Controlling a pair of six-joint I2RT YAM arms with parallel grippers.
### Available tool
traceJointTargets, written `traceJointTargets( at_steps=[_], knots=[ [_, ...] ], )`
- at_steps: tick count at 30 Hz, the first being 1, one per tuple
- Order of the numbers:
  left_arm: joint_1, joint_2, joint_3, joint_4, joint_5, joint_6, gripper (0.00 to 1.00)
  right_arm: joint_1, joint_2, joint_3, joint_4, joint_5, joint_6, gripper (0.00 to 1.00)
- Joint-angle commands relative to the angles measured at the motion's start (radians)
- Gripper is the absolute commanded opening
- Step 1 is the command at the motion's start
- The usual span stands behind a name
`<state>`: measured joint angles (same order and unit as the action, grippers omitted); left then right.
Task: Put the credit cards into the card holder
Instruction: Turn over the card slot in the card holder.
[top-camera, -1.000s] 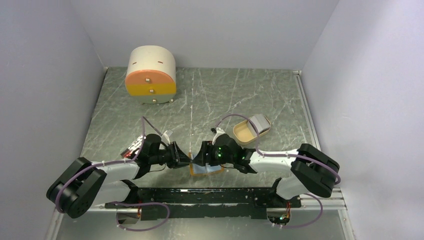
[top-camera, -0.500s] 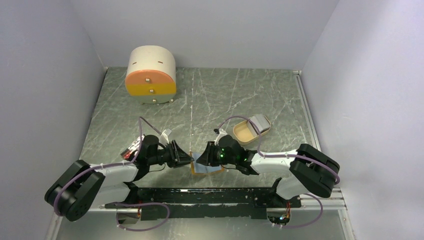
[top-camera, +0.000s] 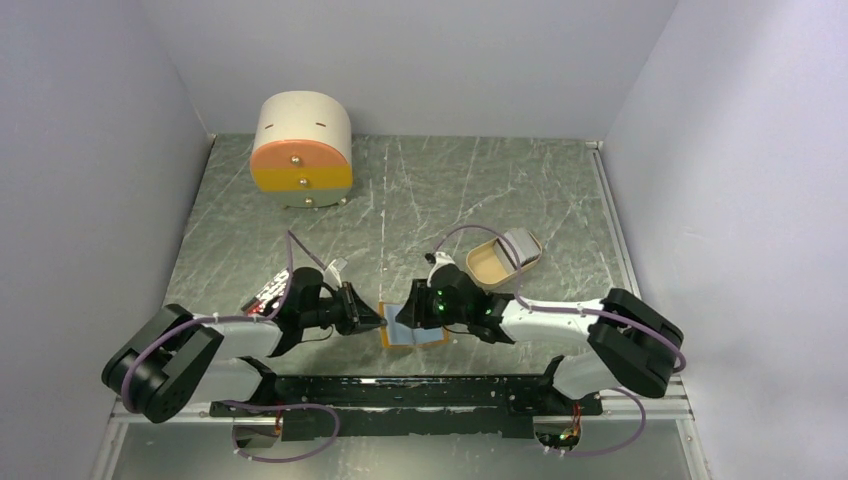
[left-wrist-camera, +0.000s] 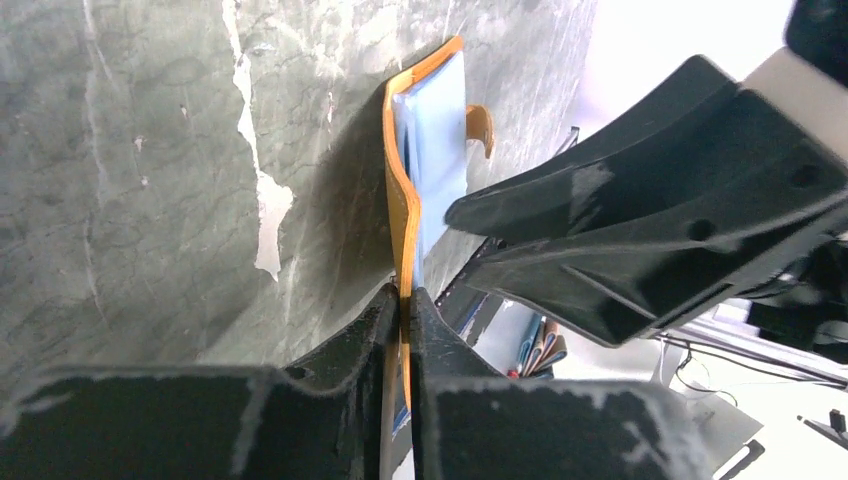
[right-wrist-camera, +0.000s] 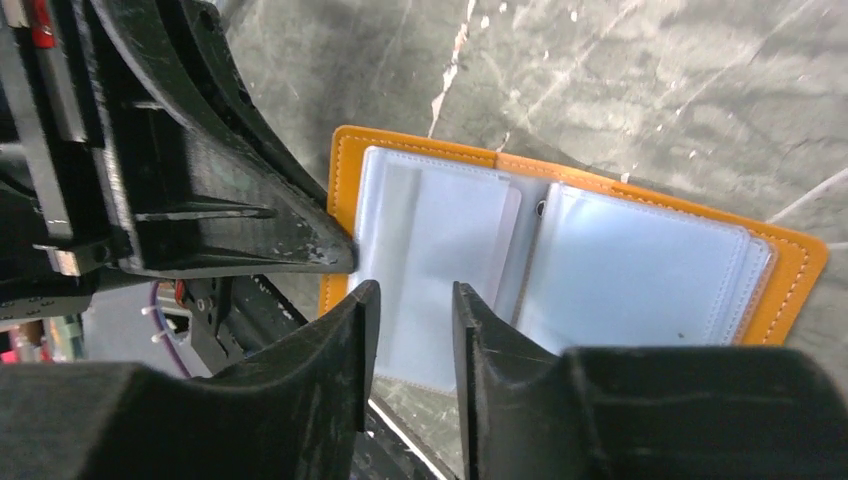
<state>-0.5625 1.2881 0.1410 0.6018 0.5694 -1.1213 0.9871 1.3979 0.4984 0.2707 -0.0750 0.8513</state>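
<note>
Work looks part done. The card holder (top-camera: 411, 336) lies open on the table (top-camera: 450, 190). The left gripper (left-wrist-camera: 405, 300) pinches its orange edge, and the right gripper (right-wrist-camera: 415, 300) hangs slightly open, empty. One credit card (right-wrist-camera: 440, 235) seems tucked inside; more credit cards (top-camera: 520, 243) wait in the tray (top-camera: 488, 266).

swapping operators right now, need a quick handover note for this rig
left hand: shut on the orange edge of the card holder, which lies open.
right hand: open, empty, just over the holder's sleeves.
done: one pale card seems to sit in a sleeve.
left: more cards lie in the tan tray; they need loading.
</note>
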Motion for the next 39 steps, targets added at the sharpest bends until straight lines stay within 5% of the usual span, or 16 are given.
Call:
traceJointTargets(
  at_steps=[1,16,27,39],
  knots=[
    [-0.003,-0.055,0.032,-0.070,-0.037,0.056,0.09,-0.008,-0.085,0.104,-0.184,0.088,-0.100,0.40],
    [-0.017,-0.098,0.058,-0.177,-0.065,0.115,0.09,-0.109,-0.187,0.364,-0.715,0.630,-0.407,0.70],
    [-0.016,-0.108,0.055,-0.200,-0.041,0.148,0.09,-0.242,-0.148,0.291,-0.591,0.812,-0.745,0.73],
    [-0.017,-0.107,0.063,-0.233,-0.035,0.179,0.09,-0.384,-0.003,0.252,-0.439,0.826,-0.907,0.71]
  ],
)
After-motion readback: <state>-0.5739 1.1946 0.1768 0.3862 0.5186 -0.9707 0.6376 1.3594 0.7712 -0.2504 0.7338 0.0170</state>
